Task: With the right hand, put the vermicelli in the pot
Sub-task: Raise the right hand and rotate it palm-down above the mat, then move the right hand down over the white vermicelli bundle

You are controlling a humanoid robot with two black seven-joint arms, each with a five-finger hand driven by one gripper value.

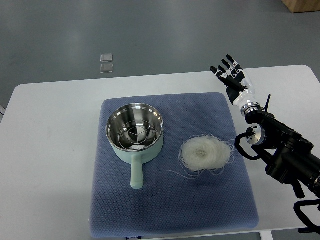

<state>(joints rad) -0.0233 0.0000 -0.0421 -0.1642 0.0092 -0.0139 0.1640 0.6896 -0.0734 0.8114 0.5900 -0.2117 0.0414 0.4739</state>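
The right robot hand (231,75) is raised over the far right part of the table (50,150), just beyond the far right corner of the blue mat (170,210). Its fingers (229,61) are spread and point away from the robot, and they hold nothing. The black arm behind it enters from the right edge of the picture.

The vermicelli (206,153) lies on the blue mat as a loose white nest, with some thin strands that stick out around it. It is nearer to the robot than the hand and a little to the left of it, clearly apart from the fingers; nothing touches it.

The pot (135,131) stands on the mat to the left of the vermicelli, with a small gap between them. It has a pale green outside and a shiny metal inside, where a steel rack is visible. Its handle (136,172) points toward the robot's side.

On the grey floor beyond the table there are two small clear squares (106,62), one behind the other. A piece of a brown box (302,5) shows in the upper right corner.
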